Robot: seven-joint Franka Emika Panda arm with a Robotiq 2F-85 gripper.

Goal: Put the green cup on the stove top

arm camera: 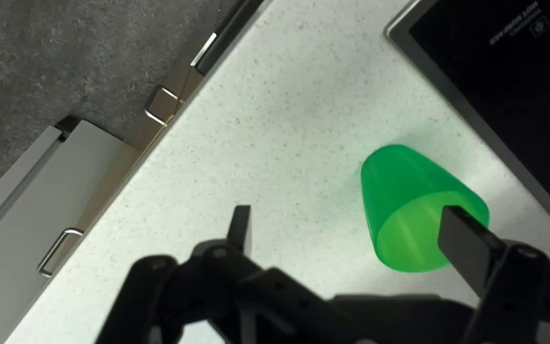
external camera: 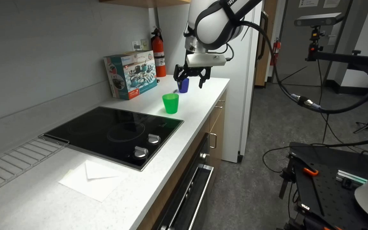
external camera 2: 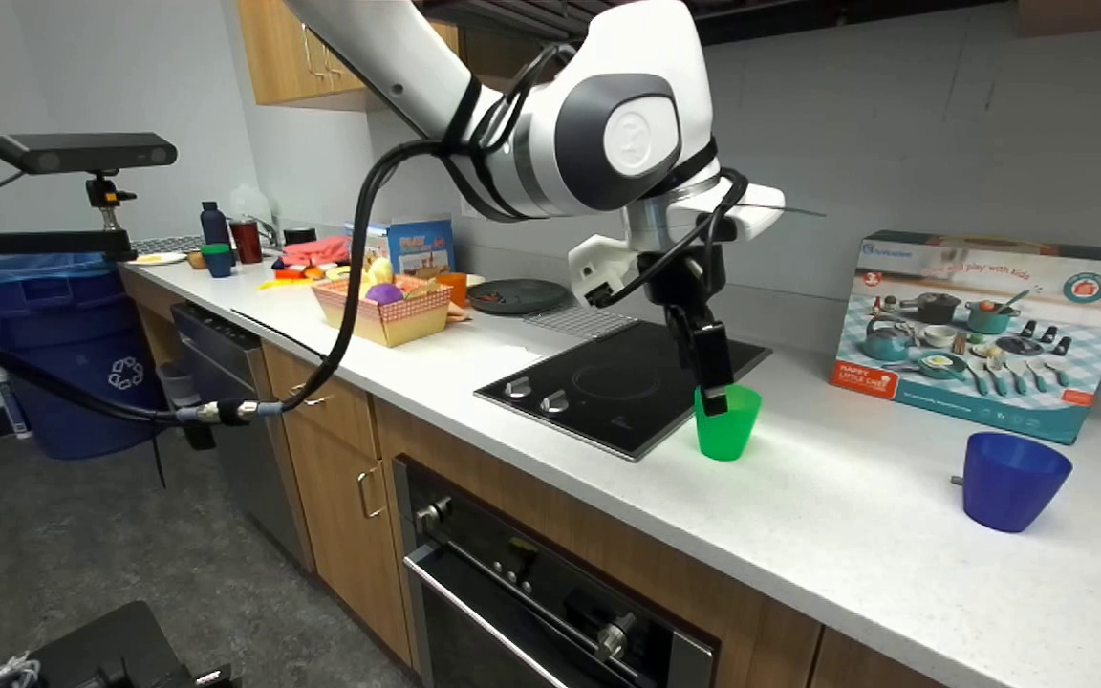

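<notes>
The green cup [external camera: 171, 103] stands upright on the white counter beside the black stove top [external camera: 107, 127]. The cup [external camera 2: 726, 435] and stove top [external camera 2: 608, 377] also show in an exterior view. My gripper [external camera: 189, 84] is open and empty, pointing down above counter level, apart from the cup in that view. In an exterior view a finger of the gripper [external camera 2: 715, 401] overlaps the cup's rim. In the wrist view the cup [arm camera: 399, 177] lies right of the middle between the gripper's fingers [arm camera: 346, 210]; the right finger covers part of its mouth. The stove top [arm camera: 518, 86] fills the upper right.
A blue cup [external camera 2: 1014, 483] and a toy box [external camera 2: 981, 334] stand on the counter. White paper [external camera: 91, 182] and a wire rack [external camera: 21, 163] lie on the stove's far side from the cup. Silver knobs [external camera: 141, 151] rise from the stove's front. A basket [external camera 2: 388, 311] stands farther along.
</notes>
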